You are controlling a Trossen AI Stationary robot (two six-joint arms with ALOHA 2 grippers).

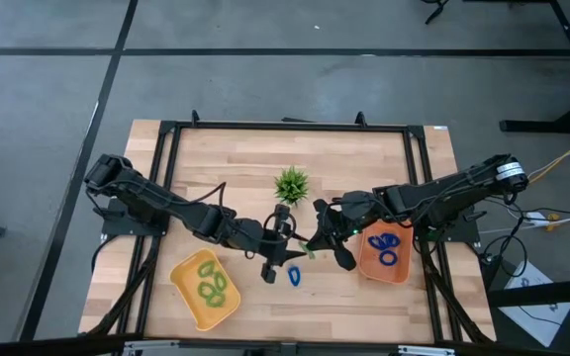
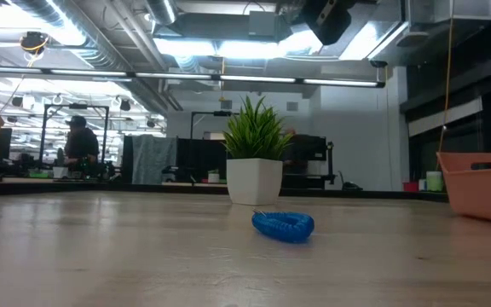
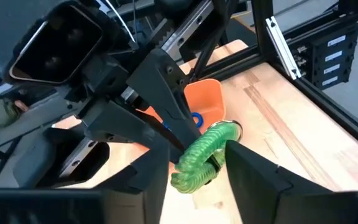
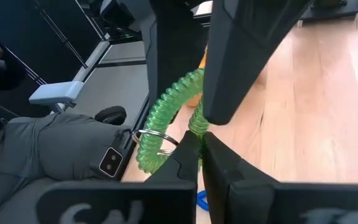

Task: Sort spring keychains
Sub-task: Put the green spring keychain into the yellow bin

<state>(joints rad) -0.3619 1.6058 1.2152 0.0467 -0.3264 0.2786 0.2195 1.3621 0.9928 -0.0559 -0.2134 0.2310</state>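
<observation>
Greens in yellow tray (image 1: 181,287), blues in orange tray (image 1: 367,265). Mid-handover: right gripper (image 4: 199,144) pinching green keychain (image 4: 160,118), left gripper (image 3: 194,165) half-closed around it. Blue keychain (image 1: 294,276) left on table (image 1: 364,158).

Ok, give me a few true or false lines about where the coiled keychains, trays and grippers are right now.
1. The right gripper is shut on a light green coiled keychain. True.
2. The orange plastic tray holds green keychains. False: it holds blue coiled keychains.
3. One loose blue keychain lies on the wooden table between the trays. True.
4. The spiky green potted plant stands in the yellow tray. False: it stands on the table, behind both trays.
5. The left gripper waits at the table's edge. False: it is mid-table, its fingers either side of the green keychain.
</observation>
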